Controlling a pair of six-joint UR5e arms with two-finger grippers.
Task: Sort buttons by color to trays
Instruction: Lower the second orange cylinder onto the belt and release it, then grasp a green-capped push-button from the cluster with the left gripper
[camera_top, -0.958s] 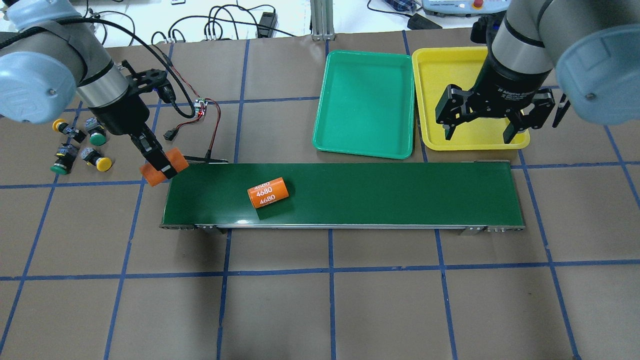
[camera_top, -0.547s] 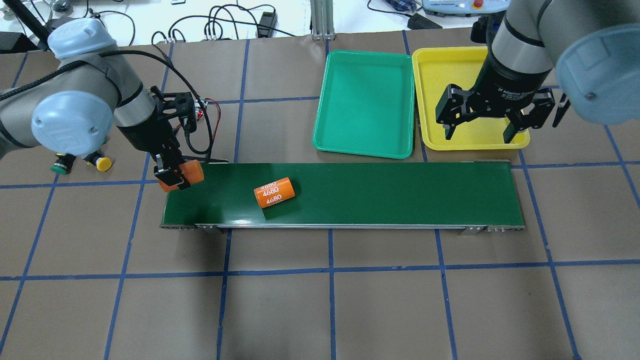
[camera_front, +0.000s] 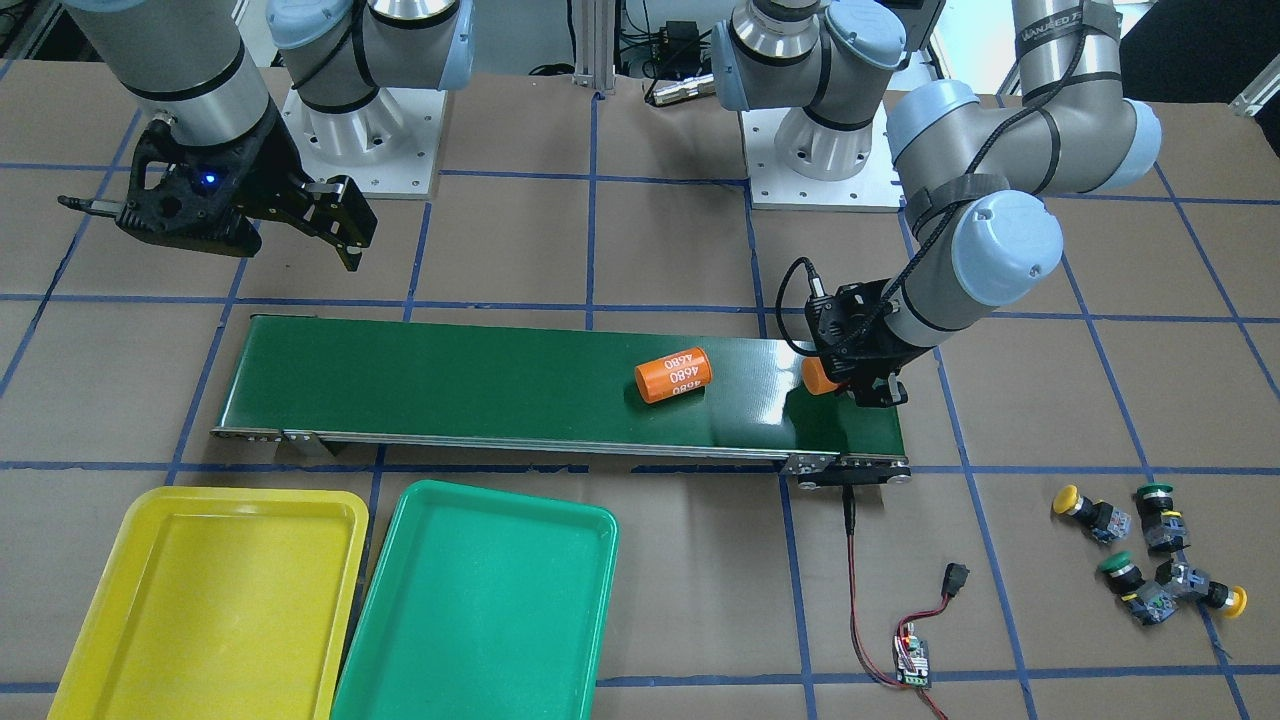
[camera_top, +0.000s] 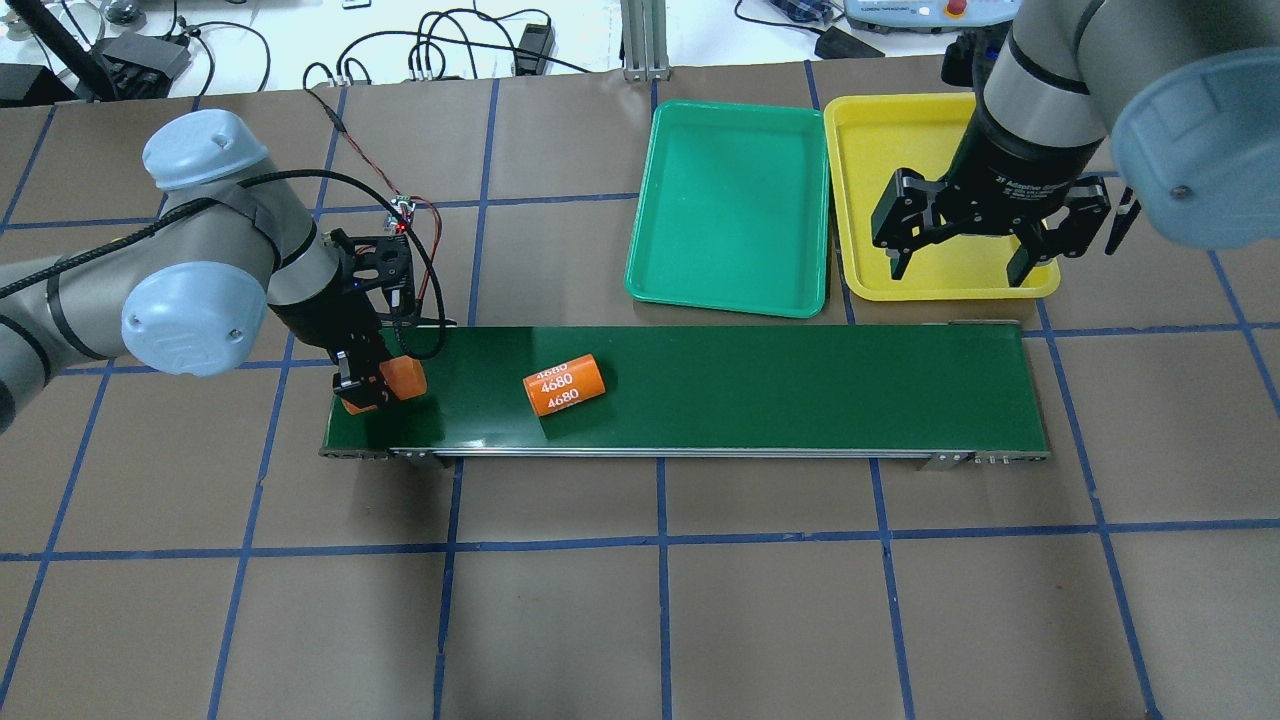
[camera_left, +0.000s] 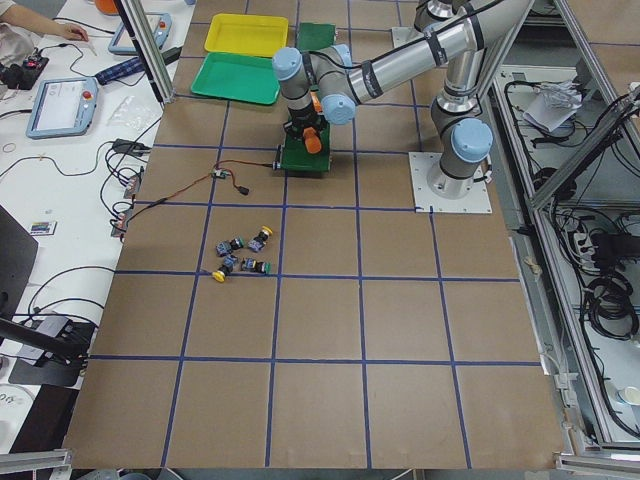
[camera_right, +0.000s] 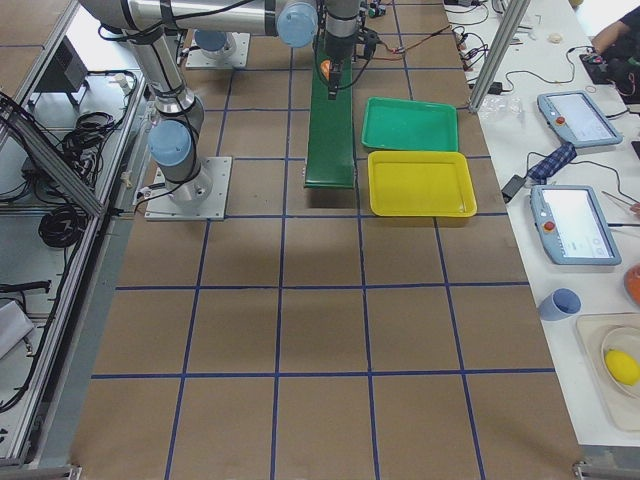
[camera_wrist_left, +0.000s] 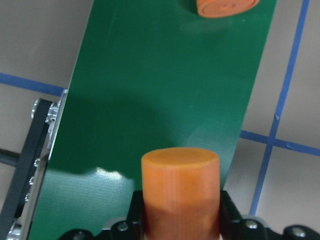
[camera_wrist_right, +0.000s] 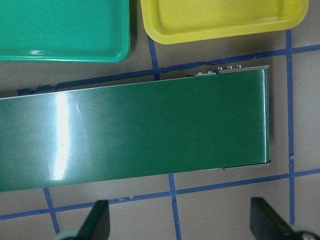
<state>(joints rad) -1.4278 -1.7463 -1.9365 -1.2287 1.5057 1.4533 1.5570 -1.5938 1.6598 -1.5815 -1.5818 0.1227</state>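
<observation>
Holding an orange cylinder (camera_top: 396, 379) pinched in my left tool (camera_top: 368, 390) over the belt (camera_top: 750, 390); reckon I'm releasing next, right tool (camera_top: 958, 272) is gaping empty.

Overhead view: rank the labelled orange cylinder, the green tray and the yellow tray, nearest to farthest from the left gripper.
From the left gripper, holding a plain orange cylinder at the belt's left end:
1. the labelled orange cylinder, on the belt to its right.
2. the green tray, beyond the belt, right of centre.
3. the yellow tray, farthest right, below the right gripper.
</observation>
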